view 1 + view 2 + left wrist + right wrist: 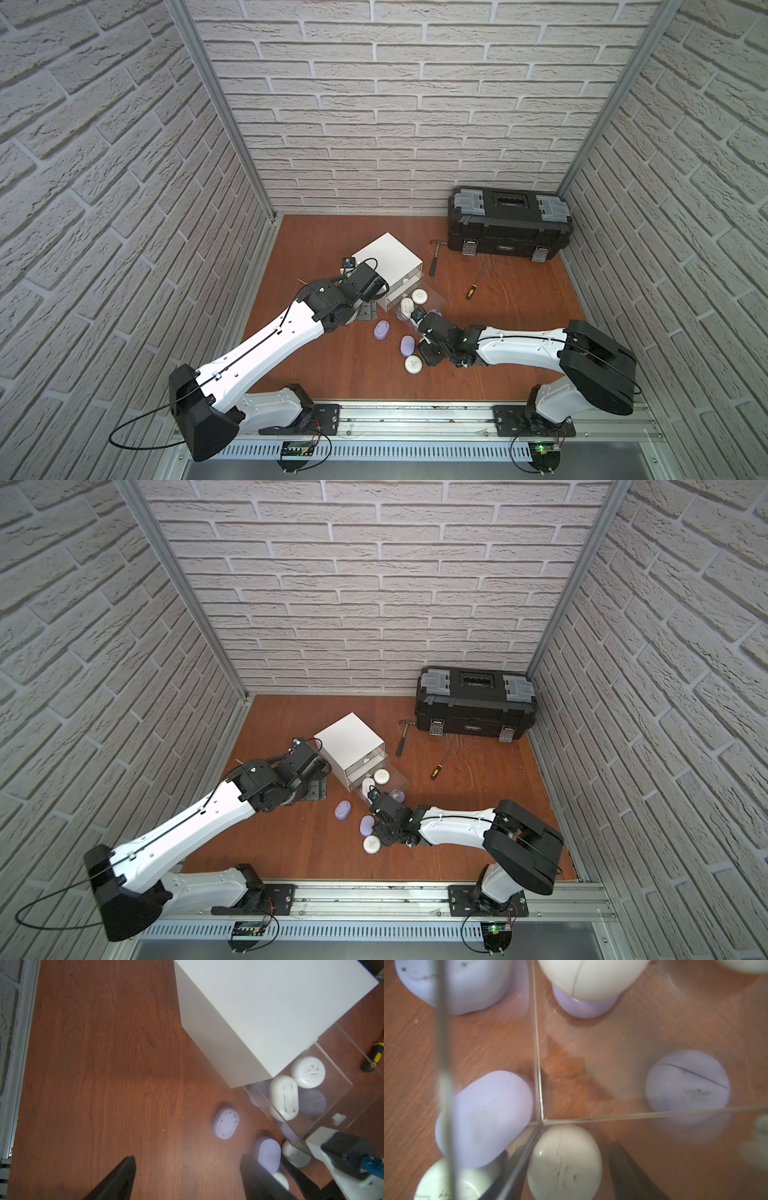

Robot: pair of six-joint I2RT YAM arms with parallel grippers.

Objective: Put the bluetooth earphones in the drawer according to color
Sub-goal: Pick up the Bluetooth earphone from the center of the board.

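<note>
The drawer point(388, 259) is a white cabinet with two clear trays pulled out. The upper tray holds two white earphone cases point(419, 296), and a lavender case point(687, 1086) lies in the lower one. In front of it on the table lie two lavender cases point(381, 331) point(408, 345) and a white case point(413, 365). My right gripper point(562, 1151) is at the tray's front corner with its jaws on either side of another white case point(564, 1161); a gap shows at one finger point(629, 1172). My left gripper point(187, 1167) stands open over bare table beside the cabinet.
A black toolbox point(509, 224) stands at the back right. A hammer point(435, 257) and a yellow-handled screwdriver point(476, 284) lie between it and the cabinet. Brick walls close in three sides, and a metal rail point(415, 419) runs along the front.
</note>
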